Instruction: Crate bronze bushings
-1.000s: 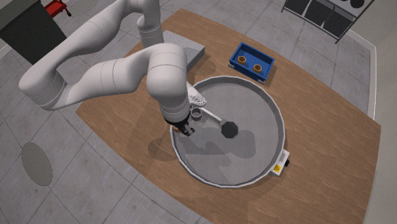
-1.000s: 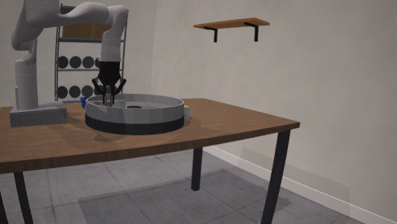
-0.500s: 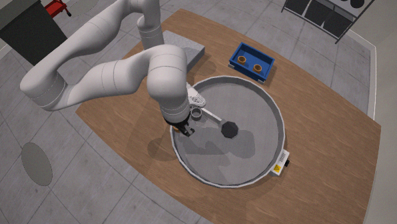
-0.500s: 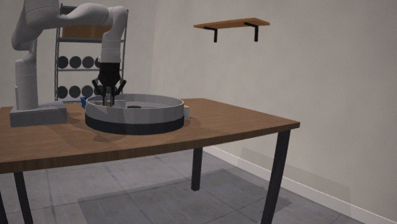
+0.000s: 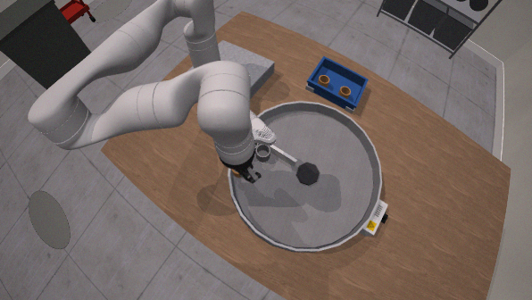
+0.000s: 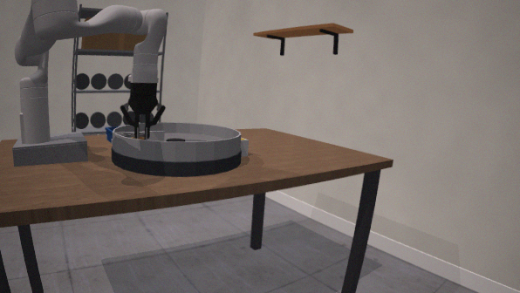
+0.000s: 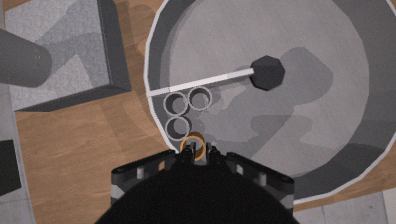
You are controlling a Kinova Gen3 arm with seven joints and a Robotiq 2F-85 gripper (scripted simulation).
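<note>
Gripper (image 5: 254,178) (image 6: 142,138) (image 7: 200,148): fingers set narrow, slightly parted, low inside the rim of the turning table (image 5: 380,174) (image 6: 183,150) (image 7: 147,70); no hold apparent. Bronze bushing (image 5: 236,173) (image 6: 141,139) (image 7: 181,146) lies at the fingertips, near that rim; one finger appears over its opening, the other outside. Pinch the wall squarely, then lift straight, sparing three steel bushings (image 5: 256,153) (image 7: 165,105) alongside. Crate (image 5: 330,97) (image 6: 109,134), outside the turning table, holds two bronze ones.

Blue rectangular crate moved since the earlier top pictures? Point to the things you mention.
No, the blue rectangular crate (image 5: 332,95) (image 6: 109,134) sits at the same spot relative to the grey block (image 5: 259,67) (image 6: 52,153) (image 7: 80,75) under the arm.
</note>
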